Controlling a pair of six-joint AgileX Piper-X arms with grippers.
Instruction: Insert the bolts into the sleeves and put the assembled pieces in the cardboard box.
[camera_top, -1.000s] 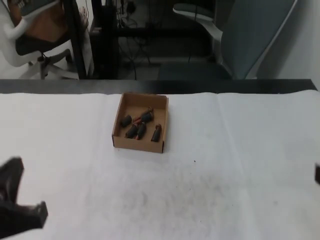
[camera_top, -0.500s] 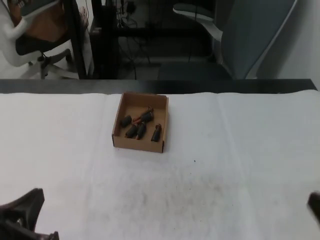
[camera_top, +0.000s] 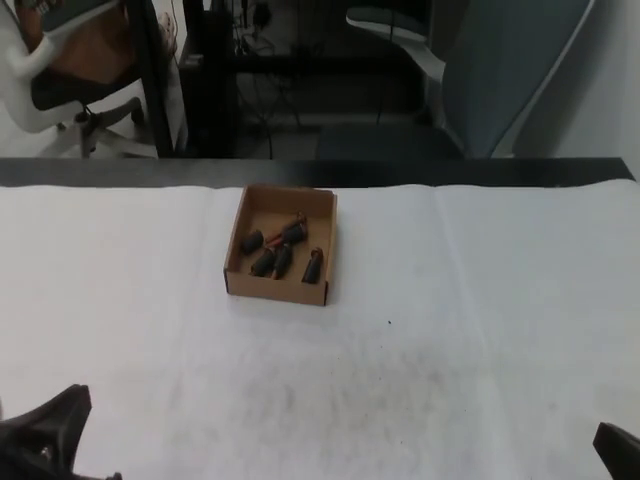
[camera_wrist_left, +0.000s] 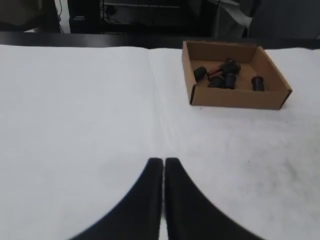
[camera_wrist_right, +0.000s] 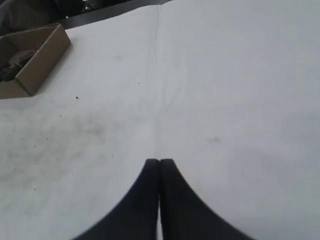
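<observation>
both jaws sit well apart from cardboard box (camera_top: 275, 288).

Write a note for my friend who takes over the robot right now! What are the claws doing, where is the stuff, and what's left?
Left gripper: shut, holding nothing, low over the white cloth at the near side of the bench.
Right gripper: shut, holding nothing, low over the cloth on the other side.
Things: the cardboard box sits toward the far middle of the bench, with about five dark pieces lying inside, some showing red.
Done: every piece I can see lies in the box.
Left: probably nothing. The pieces are too small to tell whether each bolt is fully in its sleeve, so check.
</observation>
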